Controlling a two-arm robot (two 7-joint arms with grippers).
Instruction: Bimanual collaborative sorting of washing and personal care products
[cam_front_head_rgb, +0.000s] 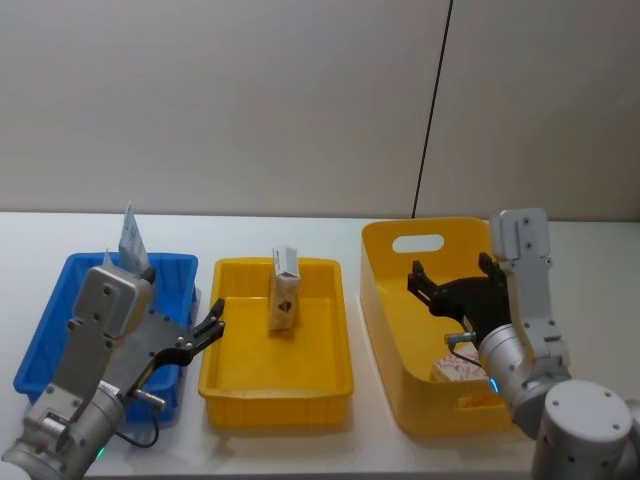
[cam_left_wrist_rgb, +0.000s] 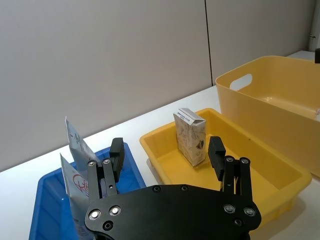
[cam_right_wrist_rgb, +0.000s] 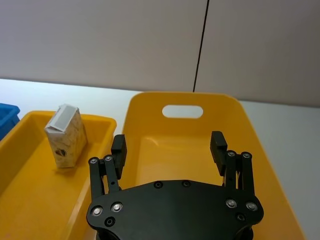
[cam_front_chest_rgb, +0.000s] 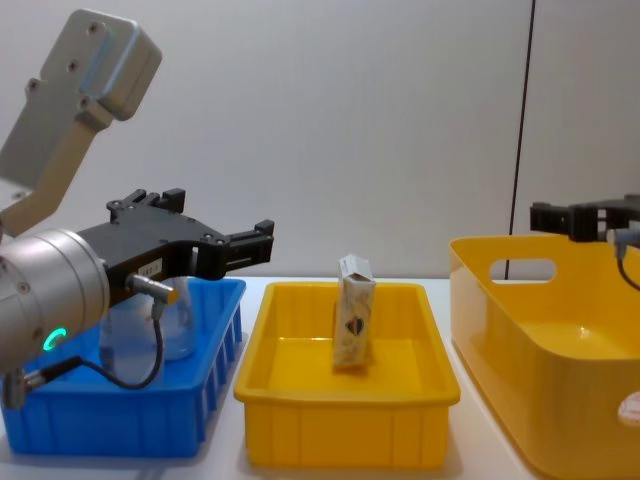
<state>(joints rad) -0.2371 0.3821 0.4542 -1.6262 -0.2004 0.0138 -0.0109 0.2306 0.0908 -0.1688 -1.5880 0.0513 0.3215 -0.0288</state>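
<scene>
Cream carton (cam_front_head_rgb: 284, 293) is standing upright in the shallow yellow tray (cam_front_head_rgb: 275, 410), between the blue bin (cam_front_head_rgb: 45, 330) holding a squeeze tube (cam_front_head_rgb: 132, 240) and the tall yellow bin (cam_front_head_rgb: 385, 300). Left hand (cam_left_wrist_rgb: 166, 149) is hovering over the blue bin's edge, right hand (cam_right_wrist_rgb: 168, 144) over the tall yellow bin, both open and empty.

No wording can be read. The cream carton (cam_front_head_rgb: 284, 300) bears a small dark mark, the white tube (cam_left_wrist_rgb: 75, 187) red print — both illegible.
</scene>
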